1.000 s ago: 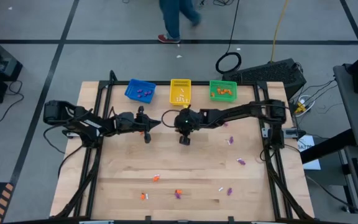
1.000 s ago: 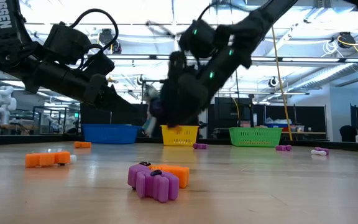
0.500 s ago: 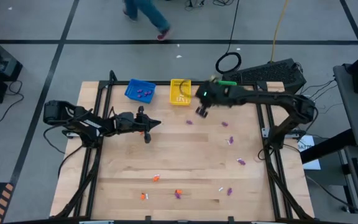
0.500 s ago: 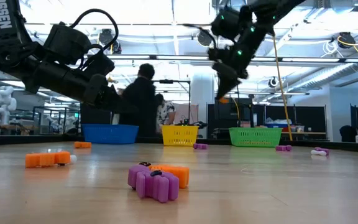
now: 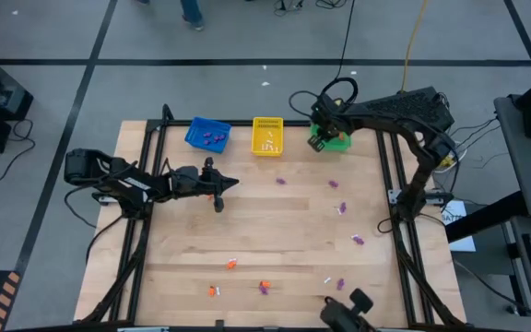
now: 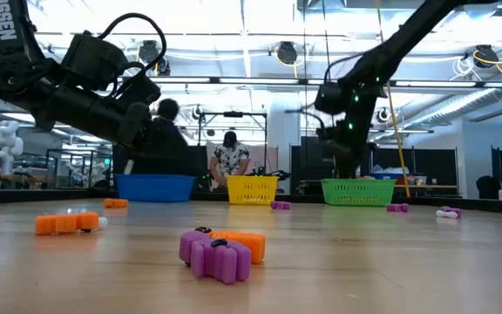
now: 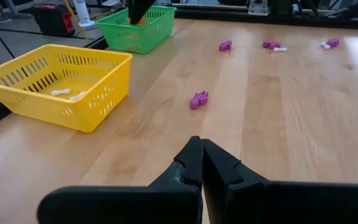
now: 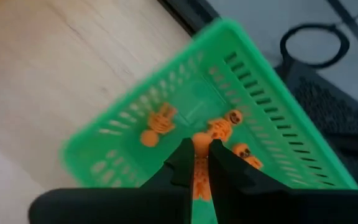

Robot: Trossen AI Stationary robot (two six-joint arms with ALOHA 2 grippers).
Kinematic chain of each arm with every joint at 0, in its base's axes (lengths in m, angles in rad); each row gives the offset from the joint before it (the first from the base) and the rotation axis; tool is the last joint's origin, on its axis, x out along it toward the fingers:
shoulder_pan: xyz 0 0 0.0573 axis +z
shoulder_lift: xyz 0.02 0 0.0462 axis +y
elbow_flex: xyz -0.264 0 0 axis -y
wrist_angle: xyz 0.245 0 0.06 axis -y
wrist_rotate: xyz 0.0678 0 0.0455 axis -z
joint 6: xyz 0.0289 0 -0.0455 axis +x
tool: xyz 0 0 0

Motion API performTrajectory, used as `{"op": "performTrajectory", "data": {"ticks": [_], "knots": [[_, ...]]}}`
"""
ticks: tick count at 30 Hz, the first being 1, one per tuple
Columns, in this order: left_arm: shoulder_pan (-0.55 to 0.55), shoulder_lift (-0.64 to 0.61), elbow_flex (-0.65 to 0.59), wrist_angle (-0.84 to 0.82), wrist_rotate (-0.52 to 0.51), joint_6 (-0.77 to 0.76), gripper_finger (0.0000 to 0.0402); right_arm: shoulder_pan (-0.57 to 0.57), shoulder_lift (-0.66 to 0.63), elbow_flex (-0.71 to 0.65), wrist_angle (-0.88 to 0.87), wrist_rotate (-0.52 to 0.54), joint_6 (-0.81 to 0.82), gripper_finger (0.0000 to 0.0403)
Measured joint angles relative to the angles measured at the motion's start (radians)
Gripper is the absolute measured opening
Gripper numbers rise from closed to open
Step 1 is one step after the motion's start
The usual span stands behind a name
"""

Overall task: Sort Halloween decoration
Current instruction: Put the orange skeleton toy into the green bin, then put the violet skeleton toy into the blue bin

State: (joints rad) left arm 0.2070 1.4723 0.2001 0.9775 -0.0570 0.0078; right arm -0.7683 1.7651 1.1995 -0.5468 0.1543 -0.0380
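My right gripper [image 8: 199,163] has swung from the middle of the table to the upper right of the high view and now hangs over the green basket [image 5: 333,135], its fingers clenched on an orange trinket [image 8: 199,169] above the orange ones already lying inside. So this carry is nearly done; I judge only the drop is left. My left gripper [image 7: 201,163] has stayed pinched shut and empty at centre left. Purple trinkets [image 5: 343,208] remain scattered right of centre, with more orange, purple and white pieces [image 5: 264,287] along the lower edge. The blue basket [image 5: 207,134] and yellow basket [image 5: 267,135] sit upper middle.
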Motion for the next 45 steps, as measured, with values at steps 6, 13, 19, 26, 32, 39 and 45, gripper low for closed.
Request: {"op": "performTrajectory", "data": {"ticks": [6, 13, 19, 26, 32, 39, 45], "knots": [[0.000, 0.000, 0.000, 0.000, 0.000, 0.006, 0.0002, -0.018, 0.032, 0.000, -0.009, 0.030, 0.006, 0.0031], [0.000, 0.000, 0.000, 0.000, 0.000, 0.006, 0.0002, 0.020, -0.049, 0.025, -0.090, 0.081, 0.043, 0.0111], [0.000, 0.000, 0.000, -0.001, 0.000, 0.007, 0.0002, 0.118, -0.168, 0.025, -0.200, 0.078, 0.115, 0.0161], [0.000, 0.000, 0.000, -0.019, 0.000, 0.006, 0.0002, 0.268, -0.282, 0.011, -0.475, -0.030, 0.442, 0.0159], [0.000, 0.000, 0.000, -0.026, 0.000, 0.005, 0.0002, 0.431, -0.332, -0.119, -0.562, -0.106, 0.702, 0.0149], [0.000, 0.000, 0.000, -0.025, 0.000, -0.001, 0.0002, 0.569, -0.339, -0.280, -0.507, -0.159, 0.918, 0.0149], [0.000, 0.000, 0.000, -0.022, 0.000, -0.001, 0.0002, 0.644, -0.339, -0.382, -0.420, -0.159, 1.035, 0.0149]]}}
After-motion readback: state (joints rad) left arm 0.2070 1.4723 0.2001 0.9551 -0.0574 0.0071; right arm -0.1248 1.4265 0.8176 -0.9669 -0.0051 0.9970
